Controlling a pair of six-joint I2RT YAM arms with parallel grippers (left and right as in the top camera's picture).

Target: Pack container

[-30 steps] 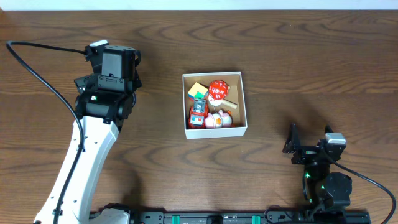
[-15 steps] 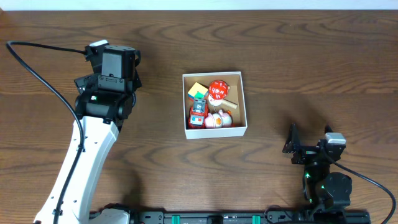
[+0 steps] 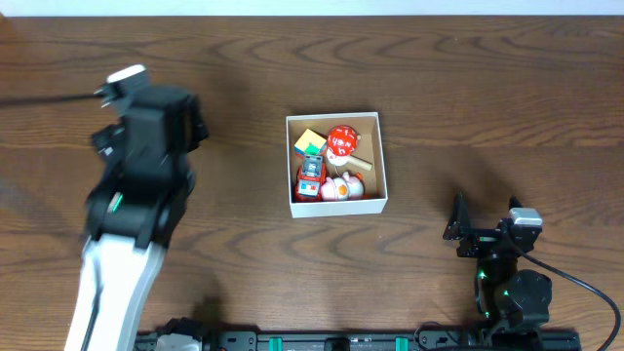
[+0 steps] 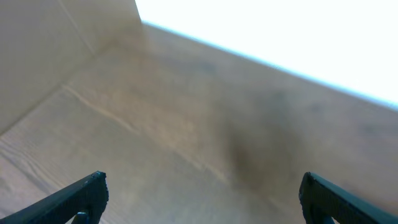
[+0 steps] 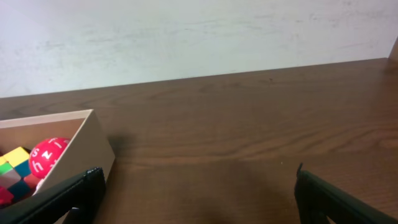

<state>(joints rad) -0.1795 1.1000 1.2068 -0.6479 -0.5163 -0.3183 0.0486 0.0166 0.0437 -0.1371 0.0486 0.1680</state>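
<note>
The container point(image 3: 336, 206), a square white-walled cardboard box, sits at the table's middle. It holds a red lettered ball point(image 3: 341, 139), a coloured cube point(image 3: 310, 143), a red toy car point(image 3: 310, 177) and a pink-and-white toy point(image 3: 343, 185). My left arm point(image 3: 146, 127) is blurred at the left, well apart from the box. Its gripper point(image 4: 202, 193) is open and empty over bare wood. My right gripper point(image 3: 485, 226) rests at the front right, open and empty point(image 5: 199, 186). In the right wrist view the container's wall point(image 5: 81, 149) and the red ball point(image 5: 50, 155) show at the left.
A black cable point(image 3: 39, 97) trails off left of the left arm. A pale wall point(image 5: 199, 37) stands behind the table's far edge. Brown wood table point(image 3: 487, 97) lies all round the box.
My left arm has swung to the left and now shows blurred. The right arm and the box with its toys have not moved.
</note>
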